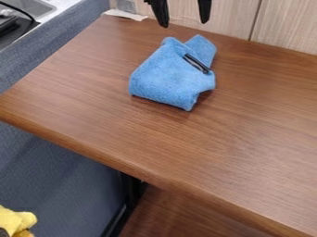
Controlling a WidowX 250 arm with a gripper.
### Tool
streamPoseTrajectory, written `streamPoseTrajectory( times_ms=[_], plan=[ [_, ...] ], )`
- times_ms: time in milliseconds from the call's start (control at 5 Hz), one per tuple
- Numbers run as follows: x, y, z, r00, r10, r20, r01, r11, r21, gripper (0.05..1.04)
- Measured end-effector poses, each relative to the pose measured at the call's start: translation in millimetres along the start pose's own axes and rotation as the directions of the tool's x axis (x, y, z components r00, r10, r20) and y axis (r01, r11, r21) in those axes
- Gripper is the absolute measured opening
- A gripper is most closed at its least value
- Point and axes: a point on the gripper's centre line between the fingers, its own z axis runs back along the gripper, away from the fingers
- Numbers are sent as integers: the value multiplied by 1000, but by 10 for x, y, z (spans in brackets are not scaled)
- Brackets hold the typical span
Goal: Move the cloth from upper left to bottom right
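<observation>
- Yellow item (15, 221), one: below the bench (248, 132), off its near left side; nature uncertain, seemingly no part of the job.
- Sink (38, 6), one, metal: beyond the bench's left side.
- Blue-grey panel (38, 60), one: along the bench's left side, presumably to screen it from the sink.
- White scrap (125, 15), one: at the bench's far left corner; purpose cannot be told.
- Cloth (162, 76), one, blue: on the bench, nearer its far edge than its near one, loosely folded into a raised heap. The folds probably offer something to pinch, which a flat cloth would not.
- Fingers (162, 13), two, black: above the bench's far edge, just beyond the cloth and touching nothing. They stand well apart, presumably to admit a fold; the step in hand looks to be the approach.
- Slim black object (197, 63), one: on top of the cloth above the bench, likely to slide off if the cloth tips.
- Wood-grain wall (286, 25), one: behind the bench's far edge.
</observation>
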Motion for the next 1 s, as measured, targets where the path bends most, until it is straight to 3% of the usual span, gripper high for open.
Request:
streamPoseTrajectory(
  times_ms=[200, 600, 800, 1000],
  plan=[
    [-40, 40, -158, 999, 8, -40, -7, 1000, 12, 1001],
    [-120, 196, -471, 998, 12, -53, -9, 998, 57, 1001],
    [-172, 380, -618, 997, 45, -64, -38, 993, 108, 1001],
    [-246, 552, -774, 993, 70, -92, -52, 981, 189, 1001]
  ],
)
